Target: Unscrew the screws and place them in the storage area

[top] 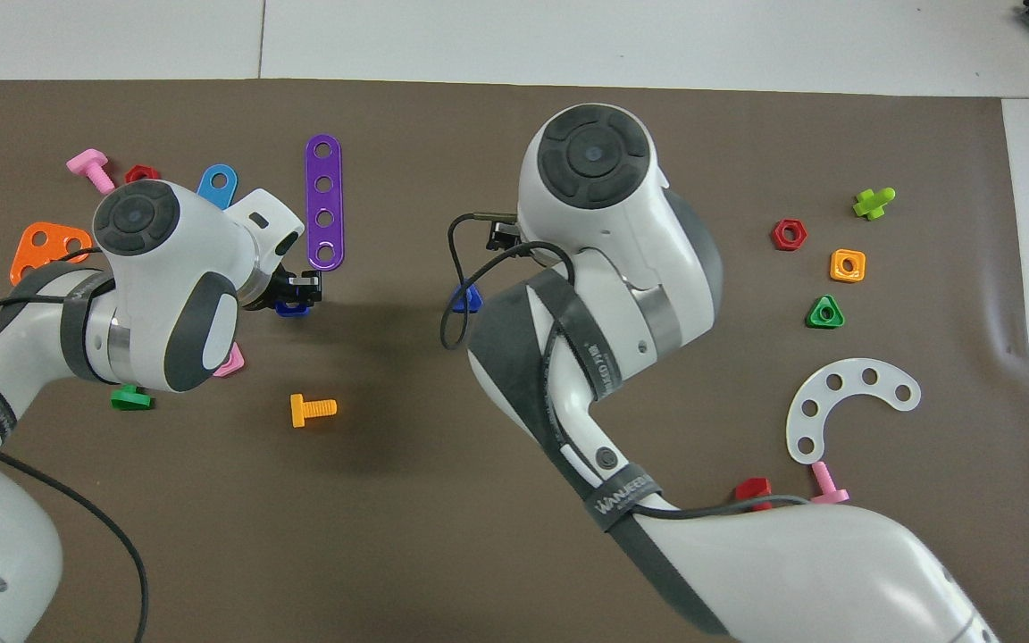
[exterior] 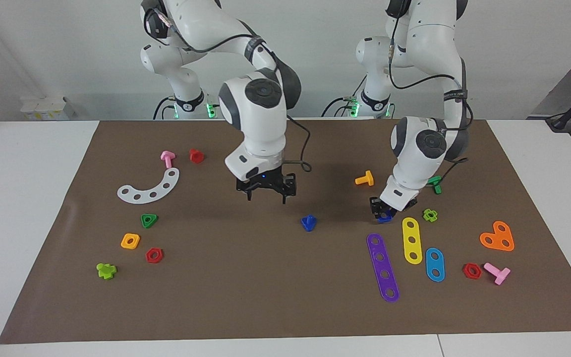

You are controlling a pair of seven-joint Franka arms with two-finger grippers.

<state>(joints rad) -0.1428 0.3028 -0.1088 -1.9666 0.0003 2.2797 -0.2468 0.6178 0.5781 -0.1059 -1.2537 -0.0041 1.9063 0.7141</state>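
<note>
Brown paper mat (exterior: pixel 216 302) under both arms; notes run from the robots' side outward.

Right gripper (exterior: pixel 266 194) hangs over the mat's middle, centre of the facing view, clear of the surface; its fingers stand apart with nothing between them.

Dark-blue screw (exterior: pixel 309 222) lies alone on the mat just below that gripper in the frame and a little toward the left arm's end; well apart from the fingers, not under them, head seemingly down with the stub upward.

Step in hand, as I read it: the pickup. To do it well, shift across until the stub sits between the spread fingers, come straight down, close on the shaft or low on the head; a slanted approach would likely knock so small a piece away.

Left gripper (exterior: pixel 381 210) sits low at the mat, right of centre in the facing view, touching or just beside a small blue piece (exterior: pixel 387 217); whether it clamps it I cannot tell. Purple strip (exterior: pixel 383 267) lies just farther out.

Storage area (exterior: pixel 179 240) at lower left of that view, around the green triangular nut (exterior: pixel 149 220), orange square nut (exterior: pixel 130 241) and red hexagonal nut (exterior: pixel 154 255); well apart from the screw, so a long carry toward the right arm's end.
</note>
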